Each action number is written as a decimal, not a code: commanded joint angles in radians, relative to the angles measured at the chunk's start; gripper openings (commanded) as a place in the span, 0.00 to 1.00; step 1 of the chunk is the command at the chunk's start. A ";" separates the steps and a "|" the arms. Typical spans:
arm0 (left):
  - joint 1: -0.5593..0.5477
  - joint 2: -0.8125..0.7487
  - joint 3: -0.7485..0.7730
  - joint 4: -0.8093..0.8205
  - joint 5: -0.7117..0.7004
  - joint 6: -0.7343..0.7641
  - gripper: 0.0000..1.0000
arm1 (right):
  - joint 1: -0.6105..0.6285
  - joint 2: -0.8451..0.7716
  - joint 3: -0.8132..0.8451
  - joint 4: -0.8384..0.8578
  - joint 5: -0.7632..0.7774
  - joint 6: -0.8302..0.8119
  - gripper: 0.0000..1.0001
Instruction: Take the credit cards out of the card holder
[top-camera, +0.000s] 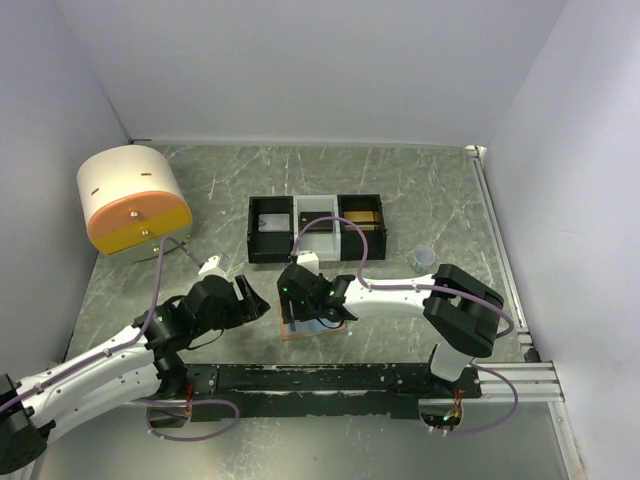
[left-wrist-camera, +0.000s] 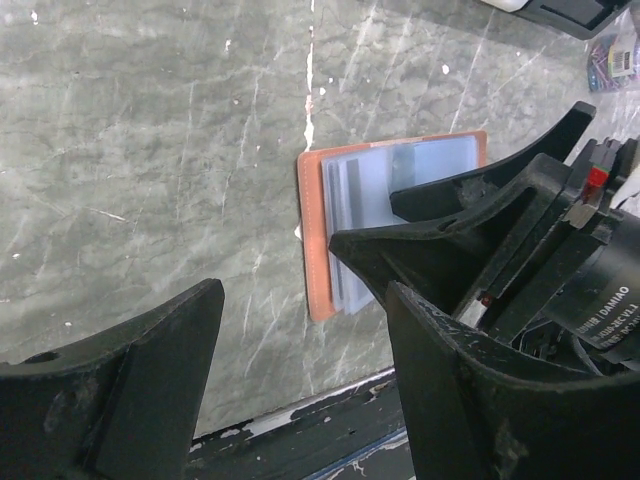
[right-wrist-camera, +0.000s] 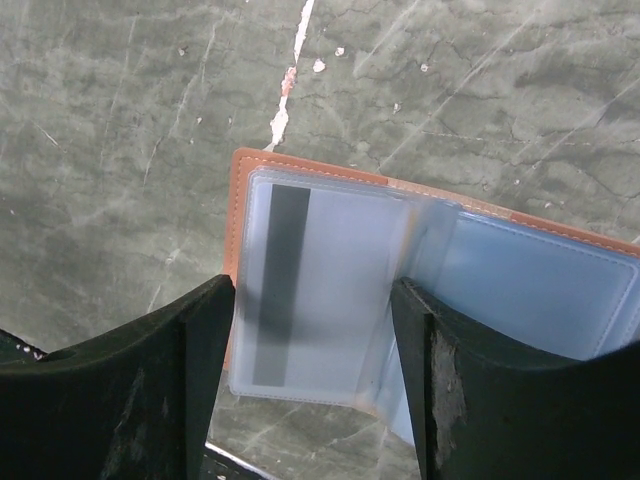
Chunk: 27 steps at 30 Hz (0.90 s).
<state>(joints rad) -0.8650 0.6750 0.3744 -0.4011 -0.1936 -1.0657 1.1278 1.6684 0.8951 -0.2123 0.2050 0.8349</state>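
The card holder (right-wrist-camera: 540, 285) lies open on the table near the front edge, salmon-orange outside (left-wrist-camera: 315, 230) and light blue inside, with clear plastic sleeves. One credit card (right-wrist-camera: 310, 250) with a dark stripe sits in the left sleeve. My right gripper (right-wrist-camera: 312, 290) is open just above that sleeve, one finger at the holder's left edge and the other by the fold. From above, it (top-camera: 330, 305) covers most of the holder (top-camera: 287, 328). My left gripper (top-camera: 258, 300) is open and empty, a short way left of the holder, over bare table (left-wrist-camera: 305, 295).
A black-and-white three-compartment tray (top-camera: 316, 228) stands behind the holder, with flat items in its outer compartments. An orange-and-cream drum-shaped object (top-camera: 135, 200) sits at the back left. A small clear object (top-camera: 424, 258) lies right of the tray. The black rail (top-camera: 330, 380) runs along the near edge.
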 joint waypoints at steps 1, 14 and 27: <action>-0.003 -0.017 0.018 0.039 0.011 0.005 0.77 | 0.005 0.069 -0.014 -0.049 0.011 0.031 0.65; -0.004 -0.108 0.003 -0.022 -0.014 -0.024 0.78 | 0.032 0.112 0.042 -0.106 0.067 0.031 0.63; -0.004 -0.089 0.005 0.014 0.020 -0.004 0.78 | -0.017 0.043 -0.082 0.093 -0.133 0.029 0.52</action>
<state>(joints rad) -0.8650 0.5827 0.3740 -0.4088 -0.1955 -1.0813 1.1236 1.6691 0.8825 -0.1810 0.1978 0.8345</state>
